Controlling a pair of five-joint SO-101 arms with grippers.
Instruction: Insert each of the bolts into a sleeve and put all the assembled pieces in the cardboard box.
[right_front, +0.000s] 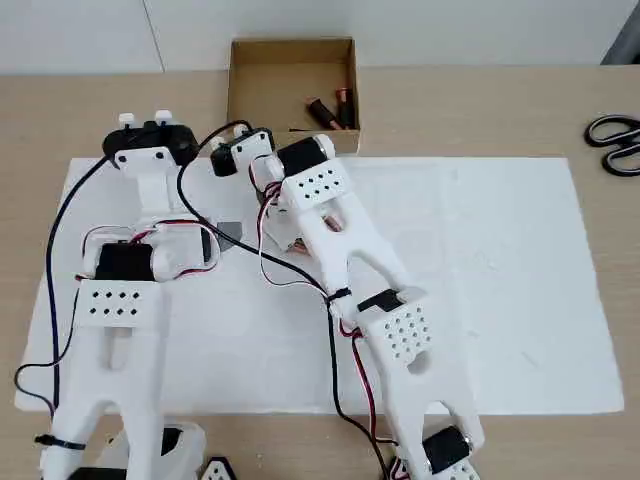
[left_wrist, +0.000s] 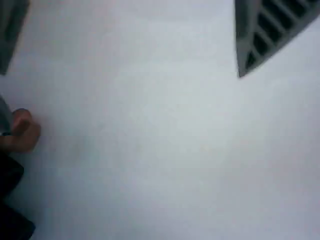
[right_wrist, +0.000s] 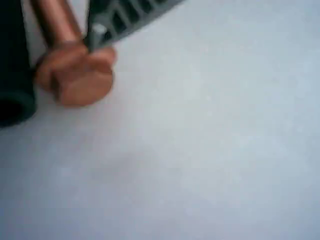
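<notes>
The cardboard box (right_front: 290, 90) stands at the table's far edge, with assembled bolt-and-sleeve pieces (right_front: 335, 110) lying in its right part. In the right wrist view a copper bolt (right_wrist: 75, 75) with a hex head lies on the white mat, next to a black sleeve (right_wrist: 15, 75). A grey ribbed part of my right gripper (right_wrist: 100, 35) touches the bolt just behind its head. My left gripper (left_wrist: 122, 72) is open just above the bare mat. The bolt's copper head (left_wrist: 22, 130) and a dark sleeve (left_wrist: 10, 200) sit at the edge of the left wrist view.
A white mat (right_front: 480, 280) covers most of the table, and its right half is free. Black scissors (right_front: 615, 143) lie on the wood at the far right. Both arms crowd the mat's left part in front of the box, with cables hanging between them.
</notes>
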